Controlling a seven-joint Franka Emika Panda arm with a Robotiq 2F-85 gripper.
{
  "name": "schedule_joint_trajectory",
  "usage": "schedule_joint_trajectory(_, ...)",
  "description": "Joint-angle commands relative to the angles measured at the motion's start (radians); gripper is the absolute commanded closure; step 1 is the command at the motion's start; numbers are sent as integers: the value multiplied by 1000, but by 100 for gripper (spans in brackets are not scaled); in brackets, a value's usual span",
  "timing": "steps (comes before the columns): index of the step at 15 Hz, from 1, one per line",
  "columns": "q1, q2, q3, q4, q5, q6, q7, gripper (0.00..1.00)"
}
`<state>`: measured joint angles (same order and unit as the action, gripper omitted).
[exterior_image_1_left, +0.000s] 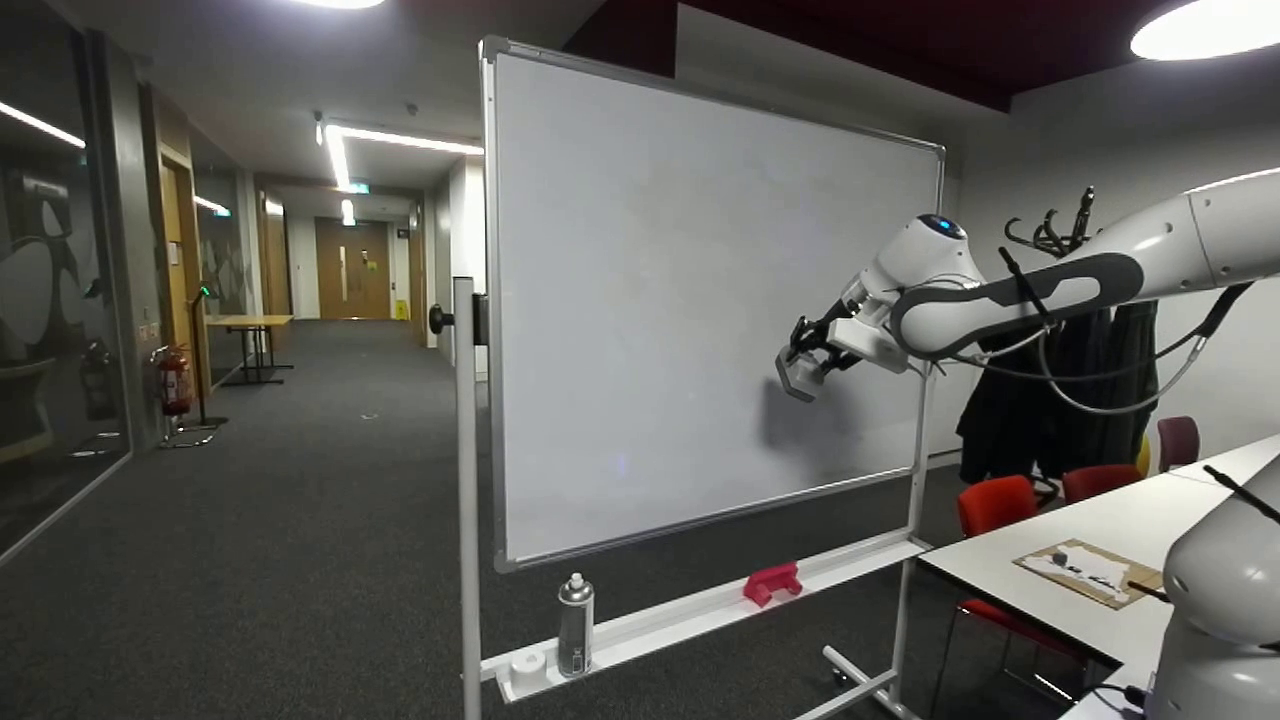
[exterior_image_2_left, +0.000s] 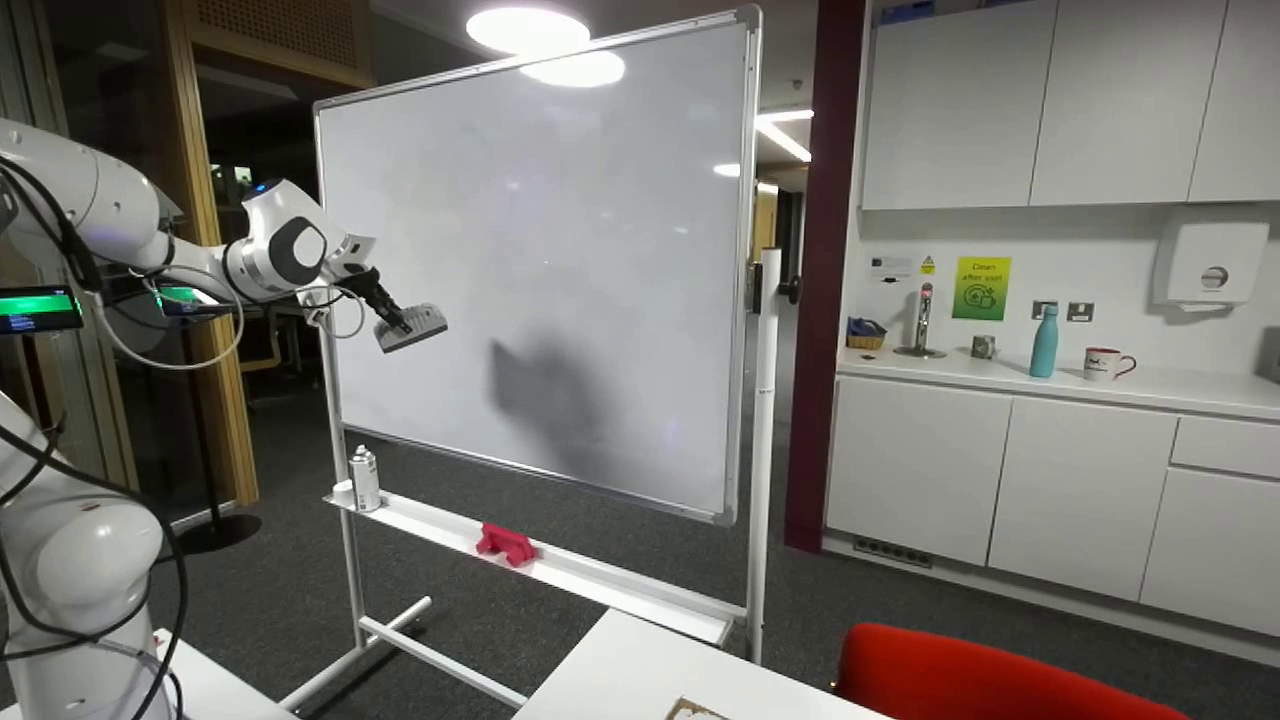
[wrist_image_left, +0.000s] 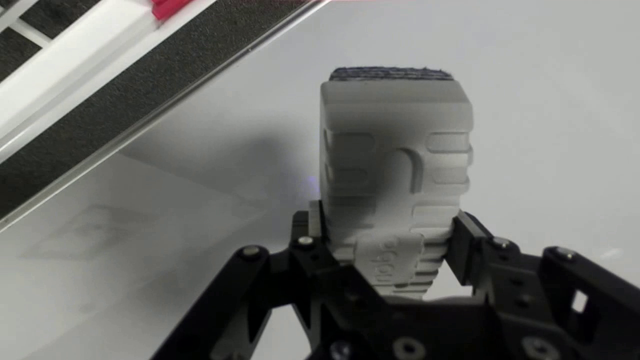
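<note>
grey eraser (wrist_image_left: 396, 170), clamped across its ribbed sides by the pincer (wrist_image_left: 390, 232), juts out ahead of it; the whiteboard (wrist_image_left: 550, 150) stands beyond, apart. it looks light and stiff, the dark pad (wrist_image_left: 391, 73) softer; those sides seem the surest hold.

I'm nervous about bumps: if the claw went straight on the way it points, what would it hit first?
Most likely the whiteboard, with the eraser held in the claw touching it ahead of the claw itself. The pictures don't settle how wide the gap is.
</note>
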<state>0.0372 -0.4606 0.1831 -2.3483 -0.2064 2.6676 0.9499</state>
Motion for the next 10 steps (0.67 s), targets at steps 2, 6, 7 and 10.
schedule_joint_trajectory(2,-42,-11,30,-19,42,2,-31,41)
schedule_joint_trajectory(6,-44,-16,30,-24,45,1,-31,41)
schedule_joint_trajectory(7,-44,-16,30,-24,46,1,-31,41)
schedule_joint_trajectory(10,-54,-17,29,-30,27,-7,-51,66)
